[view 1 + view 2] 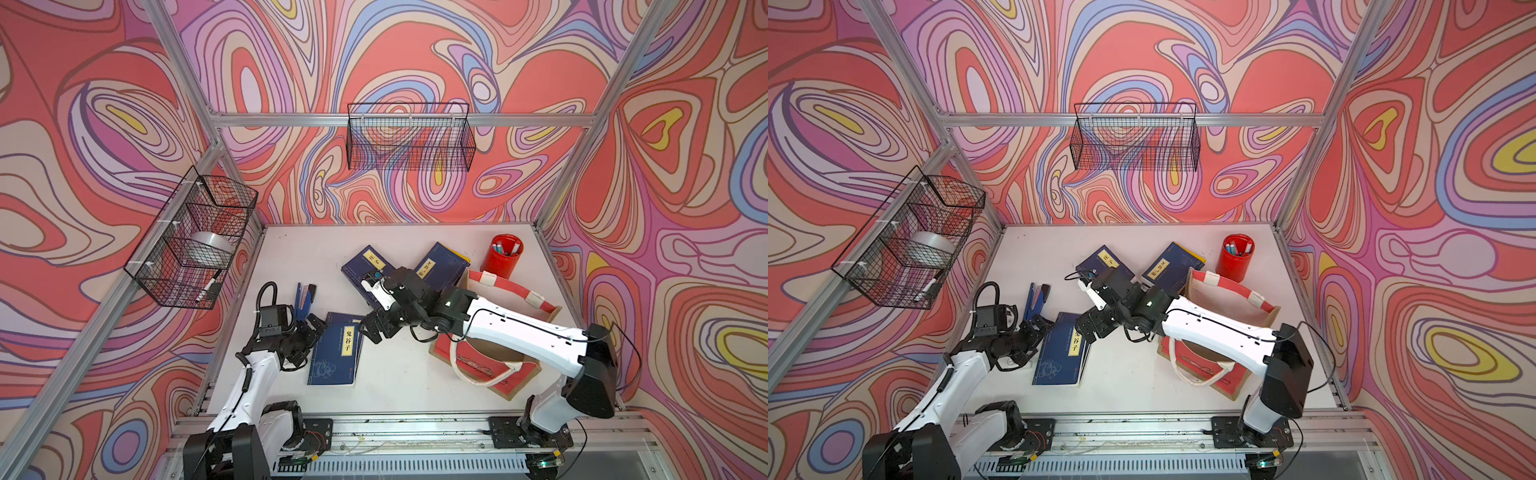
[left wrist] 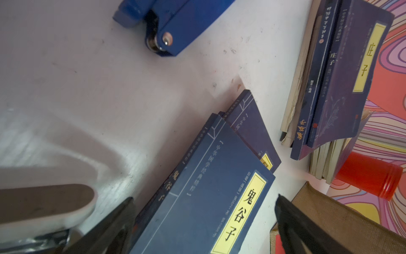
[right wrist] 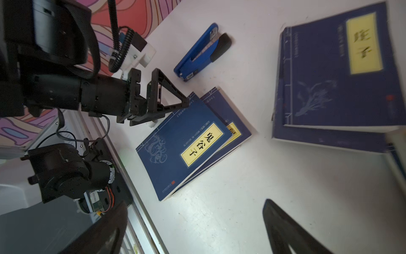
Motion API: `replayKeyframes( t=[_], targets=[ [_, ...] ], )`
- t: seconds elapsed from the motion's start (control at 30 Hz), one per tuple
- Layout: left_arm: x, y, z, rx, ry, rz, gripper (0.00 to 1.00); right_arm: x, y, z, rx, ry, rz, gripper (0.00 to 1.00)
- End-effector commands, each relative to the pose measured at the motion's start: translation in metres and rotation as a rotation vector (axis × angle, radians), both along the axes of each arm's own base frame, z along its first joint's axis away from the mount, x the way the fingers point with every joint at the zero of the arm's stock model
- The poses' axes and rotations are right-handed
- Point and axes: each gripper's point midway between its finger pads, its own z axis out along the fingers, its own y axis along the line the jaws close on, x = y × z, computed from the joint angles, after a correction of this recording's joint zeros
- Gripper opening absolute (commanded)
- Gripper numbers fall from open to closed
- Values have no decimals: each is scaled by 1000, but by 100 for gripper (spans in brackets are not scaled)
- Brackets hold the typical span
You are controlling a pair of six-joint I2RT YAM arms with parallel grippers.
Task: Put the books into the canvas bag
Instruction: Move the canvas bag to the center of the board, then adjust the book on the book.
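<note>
The left gripper (image 2: 204, 198) has its jaws spread wide and clamps nothing. In the left wrist view, the near stack of books (image 2: 197, 209) runs up between its two fingers. The right wrist view puts one fingertip at that stack's corner, but whether it touches cannot be told. The right gripper (image 3: 195, 202) is also wide open and empty. In both top views it is poised over the stack's far corner on the robot's right, with bare white table (image 1: 407, 374) showing between its fingers in its own wrist view.

The near stack is two navy books lying flat. The 鬼谷子 volume (image 1: 336, 353) is on top, and a second book (image 3: 237, 123) is fanned out from beneath it, with a sliver of yellow label showing. Just beyond the stack on the robot's left lies a blue stapler (image 1: 302, 301). Farther beyond it, apart, sits the 庄子 stack (image 1: 365, 264). Another navy pile (image 1: 440, 262) lies beyond the near stack to the robot's right, partly hidden by the right arm.

To the robot's right of the near stack, and apart from it, the canvas bag (image 1: 534, 296) stands upright with its mouth open. A white rope handle hangs down its red front panel, and the right arm reaches across above it. A red pen cup (image 1: 503, 257) stands farther back on that side. Every book in view lies on the table outside the bag.
</note>
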Motion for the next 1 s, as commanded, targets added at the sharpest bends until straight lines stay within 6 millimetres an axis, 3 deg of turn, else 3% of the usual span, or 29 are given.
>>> replayKeyframes(
  t=[0.0,0.2,0.37,0.53,0.7,0.97],
  targets=[
    [-3,-5,1,-39,-14,5,100,-12,19,-41,70,160,-26,96],
    [-8,-9,-8,-67,8,2,100,-24,37,-94,88,282,11,94],
    [-9,-13,-7,-89,0,0,100,-30,49,-123,79,351,47,90],
    [-14,-14,-10,-96,18,6,100,-27,55,-139,75,363,41,73],
    [-14,-15,-6,-103,3,6,100,-24,58,-140,88,360,39,56],
    [-14,-17,-6,-122,5,2,100,-26,64,-150,101,386,47,47]
  ],
)
